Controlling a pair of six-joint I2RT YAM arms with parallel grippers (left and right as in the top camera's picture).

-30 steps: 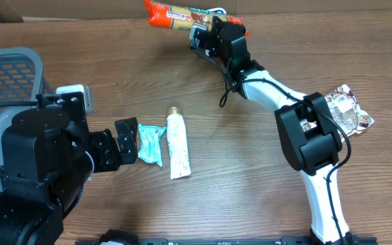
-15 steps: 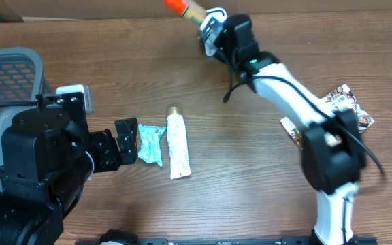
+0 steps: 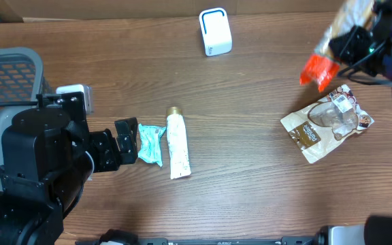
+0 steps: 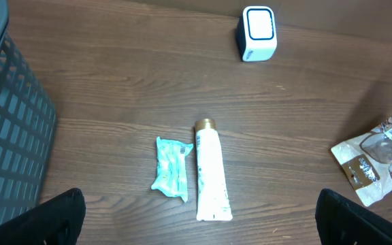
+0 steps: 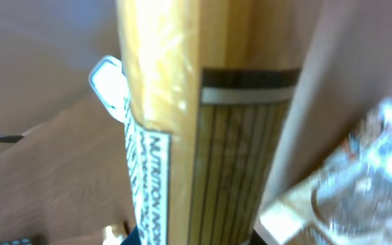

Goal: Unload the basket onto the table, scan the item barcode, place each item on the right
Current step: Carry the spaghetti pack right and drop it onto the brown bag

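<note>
- R gripper point(image 3: 354, 39) pinching orange-yellow pack point(image 3: 317, 68), held high above brown pouch point(image 3: 322, 129), well apart from white scanner point(image 3: 215, 31).
- Risk: long pack overhangs grip, could swing, slip, drop onto pouch.
- Barcode side unclear, so scan may miss.
- L gripper point(image 3: 128, 141) spread, high above table.

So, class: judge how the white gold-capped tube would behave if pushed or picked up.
The white tube lies flat with a flattened tail, so it probably slides rather than rolls. Its body tapers like a squeeze tube, so a pinch likely dents it.
</note>
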